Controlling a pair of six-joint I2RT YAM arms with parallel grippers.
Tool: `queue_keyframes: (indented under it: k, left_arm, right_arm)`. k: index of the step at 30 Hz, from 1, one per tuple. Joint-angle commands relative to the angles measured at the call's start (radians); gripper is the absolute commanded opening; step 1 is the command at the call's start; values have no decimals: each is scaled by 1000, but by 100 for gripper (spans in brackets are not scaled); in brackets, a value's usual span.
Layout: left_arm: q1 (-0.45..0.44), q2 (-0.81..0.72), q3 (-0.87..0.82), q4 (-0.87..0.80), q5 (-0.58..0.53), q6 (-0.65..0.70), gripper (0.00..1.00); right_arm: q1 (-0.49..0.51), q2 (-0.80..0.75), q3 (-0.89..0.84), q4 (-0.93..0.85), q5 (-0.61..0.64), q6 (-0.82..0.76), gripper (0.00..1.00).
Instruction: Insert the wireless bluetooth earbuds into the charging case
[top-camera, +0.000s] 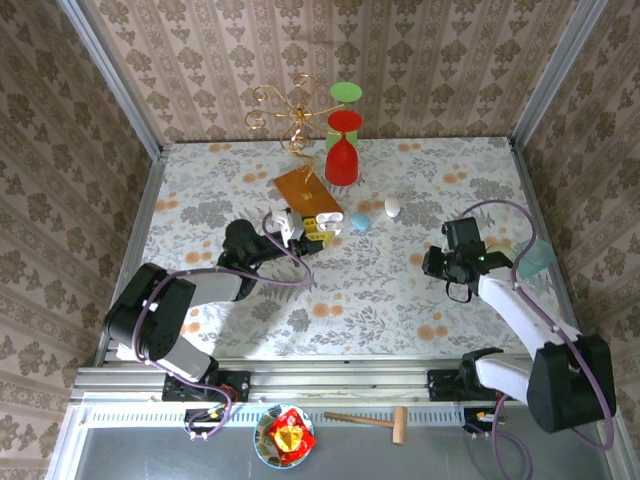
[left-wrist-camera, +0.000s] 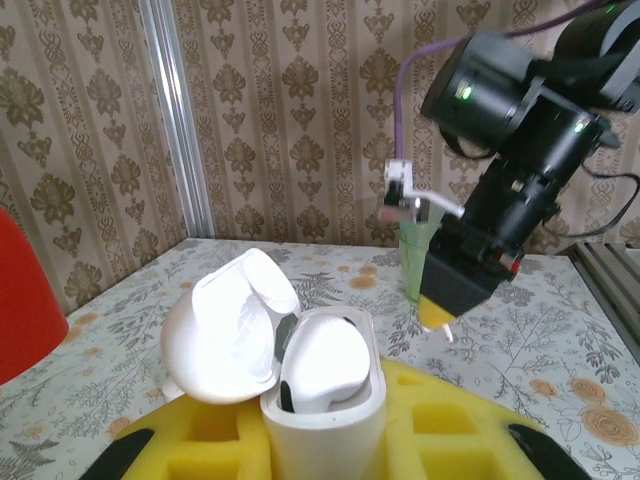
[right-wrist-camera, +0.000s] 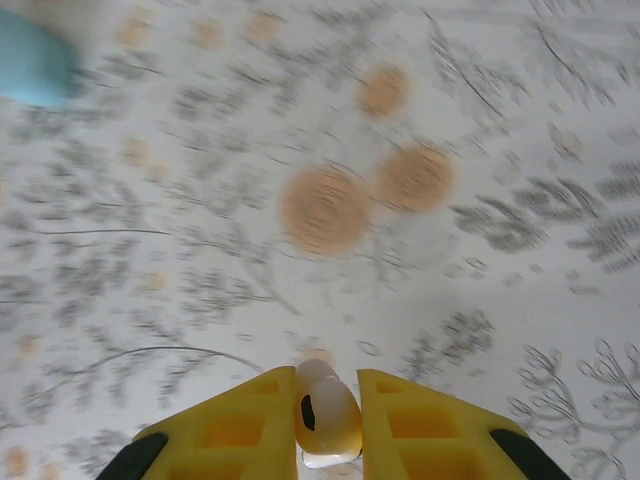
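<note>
One white earbud (right-wrist-camera: 325, 415) is pinched between the yellow fingers of the right hand (right-wrist-camera: 328, 392), the jaws nearly closed on it, above the bare flowered table (right-wrist-camera: 470, 260). Across from it, the left hand (top-camera: 305, 232) is clamped tight on the white charging case (left-wrist-camera: 325, 410), held upright with its lid (left-wrist-camera: 225, 335) swung open to the side. A rounded white shape fills the well, and I cannot tell whether it is a bud already seated or the case's own liner. The two hands are well apart, so the carried bud is not yet in. By my reading, the pick and the opening are done and the carry and the seating are left. Farther out on the table lie a light blue pebble (top-camera: 359, 220) and a white pebble (top-camera: 392, 207), seemingly shut and untouched
</note>
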Motion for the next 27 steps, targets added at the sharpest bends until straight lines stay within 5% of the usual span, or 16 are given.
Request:
queue_keyframes:
  k: [1, 17, 27]
  left_arm:
    - [-3, 8, 31, 42, 24, -36, 0]
    - [-5, 17, 54, 41, 68, -109, 0]
    - [-32, -2, 64, 30, 69, -124, 0]
  right_arm:
    - [87, -59, 73, 50, 17, -108, 17]
    - [395, -51, 289, 271, -83, -322, 18]
    - [453, 81, 401, 331, -142, -413, 18]
